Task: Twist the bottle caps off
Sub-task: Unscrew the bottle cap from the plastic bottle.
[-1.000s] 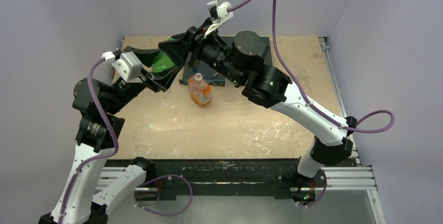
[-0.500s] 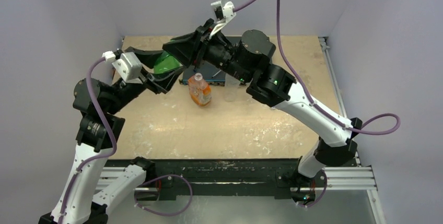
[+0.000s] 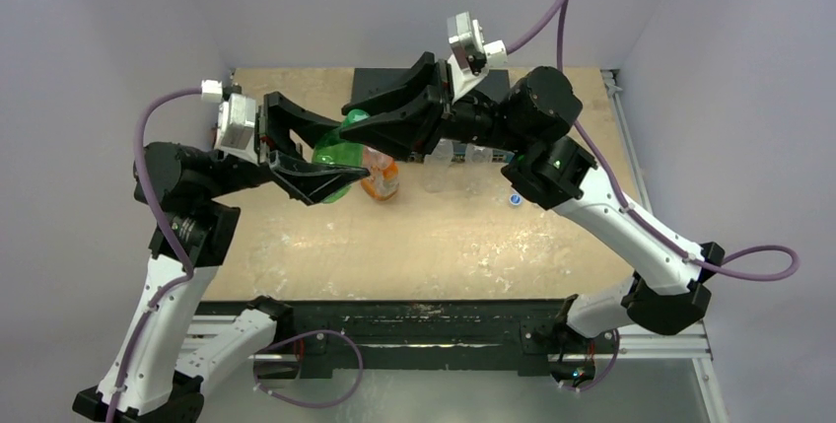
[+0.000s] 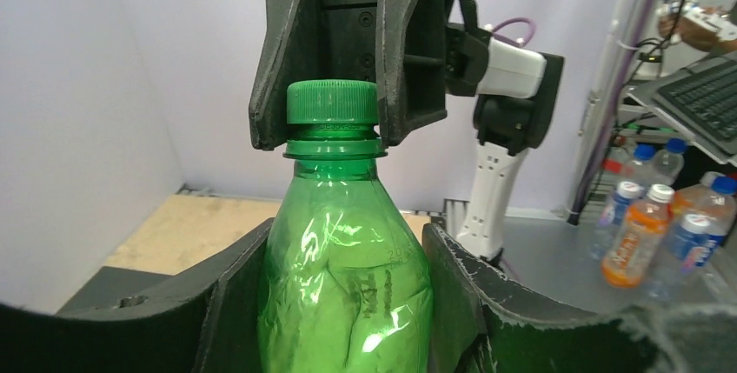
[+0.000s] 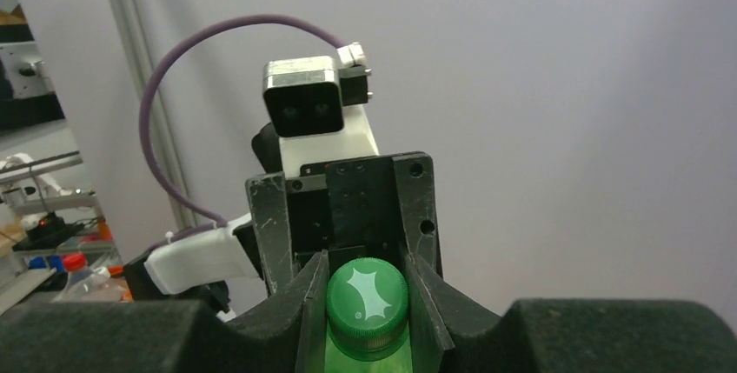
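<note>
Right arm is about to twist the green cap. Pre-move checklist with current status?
1. Left gripper clamped on the green plastic bottle at its body: ok.
2. Right gripper shut on the ribbed green screw cap, one finger on each side: ok.
3. Cap seated on the neck, ring at the collar: ok.
4. Cap centred between the right fingers in the right wrist view: ok.
5. Clearance from the squat orange-labelled bottle: cannot tell; a left finger overlaps it in the top view.
6. Grip firm enough not to slip: cannot tell.
</note>
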You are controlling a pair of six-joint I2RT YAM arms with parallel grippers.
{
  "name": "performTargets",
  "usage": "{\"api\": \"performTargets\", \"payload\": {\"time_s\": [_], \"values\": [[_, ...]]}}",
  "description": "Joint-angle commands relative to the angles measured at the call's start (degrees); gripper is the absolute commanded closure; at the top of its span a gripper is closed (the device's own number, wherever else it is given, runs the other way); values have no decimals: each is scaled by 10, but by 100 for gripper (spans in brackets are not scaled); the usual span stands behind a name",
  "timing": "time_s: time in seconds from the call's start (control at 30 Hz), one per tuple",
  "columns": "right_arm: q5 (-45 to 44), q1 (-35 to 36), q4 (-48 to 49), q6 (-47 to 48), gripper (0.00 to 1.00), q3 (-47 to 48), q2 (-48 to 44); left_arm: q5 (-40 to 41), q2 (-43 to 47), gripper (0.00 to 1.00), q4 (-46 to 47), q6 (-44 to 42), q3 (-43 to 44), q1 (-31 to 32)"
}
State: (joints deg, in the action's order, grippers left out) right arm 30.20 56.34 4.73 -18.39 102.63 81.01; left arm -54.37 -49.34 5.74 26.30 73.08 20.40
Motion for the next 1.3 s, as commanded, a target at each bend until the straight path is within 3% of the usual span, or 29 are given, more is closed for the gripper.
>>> {"api": "performTargets", "payload": {"time_s": [0.0,0.07,0.13,0.2,0.23,0.33,0.4,0.53,0.67,1.0,1.07,1.27], "values": [[100,-1,101,-14,90,-9,-50,0,-9,100,46,91,1,-10],[76,-1,91,-10,84,-5,-50,1,-11,100,49,98,-5,-10],[-2,-1,56,-8,59,8,-47,13,-12,100,44,82,-7,-10],[-100,-1,-13,-1,28,37,-34,32,-9,100,36,57,-8,-10],[-168,-1,-67,1,18,66,-18,45,-7,100,28,37,-9,-10],[-287,-1,-284,-8,5,243,71,102,1,100,-29,-50,-9,-10],[-316,0,-302,-8,1,255,88,164,9,100,-72,-115,-12,-10],[-339,2,-237,-40,4,184,68,234,24,100,-88,-178,-33,-10],[-346,9,-233,-54,16,188,89,243,29,100,-90,-194,-38,-10],[-349,37,-225,-63,23,210,127,250,33,100,-110,-195,-50,-10],[-350,39,-217,-67,31,206,129,252,33,100,-120,-198,-48,-10],[-350,40,-215,-75,78,203,133,267,34,100,-125,-202,-49,-10]]}}
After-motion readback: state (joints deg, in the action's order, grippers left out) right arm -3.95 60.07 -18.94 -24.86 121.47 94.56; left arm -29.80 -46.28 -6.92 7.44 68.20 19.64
